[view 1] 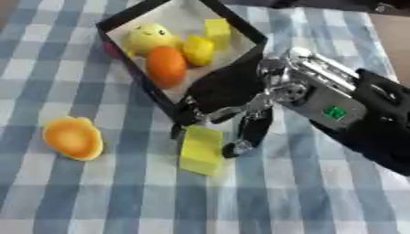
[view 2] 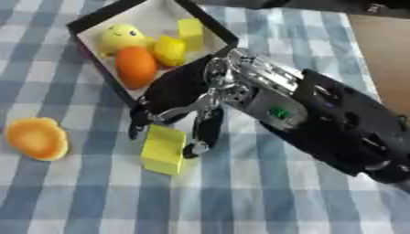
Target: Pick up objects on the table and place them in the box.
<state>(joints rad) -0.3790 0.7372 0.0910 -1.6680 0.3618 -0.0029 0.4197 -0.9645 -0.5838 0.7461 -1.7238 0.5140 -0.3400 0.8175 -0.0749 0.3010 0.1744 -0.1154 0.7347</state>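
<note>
My right hand (view 1: 228,89) reaches in from the right, just in front of the black box (view 1: 240,23). Its fingers curl down around a yellow block (view 1: 200,150) lying on the checked cloth, with one finger (view 1: 178,124) at the block's upper left corner and the thumb (view 1: 250,135) against its right side. Inside the box lie a yellow smiley toy (view 1: 148,36), an orange (view 1: 166,66), a lemon (view 1: 198,49) and another yellow block (view 1: 217,31). An orange-yellow rounded object (view 1: 73,138) sits on the cloth at the left. My left hand is out of sight.
A blue and white checked cloth (view 1: 320,196) covers the table. Bare wooden surface (view 2: 384,50) shows at the right edge. My black forearm (view 2: 344,128) crosses the right side of the view.
</note>
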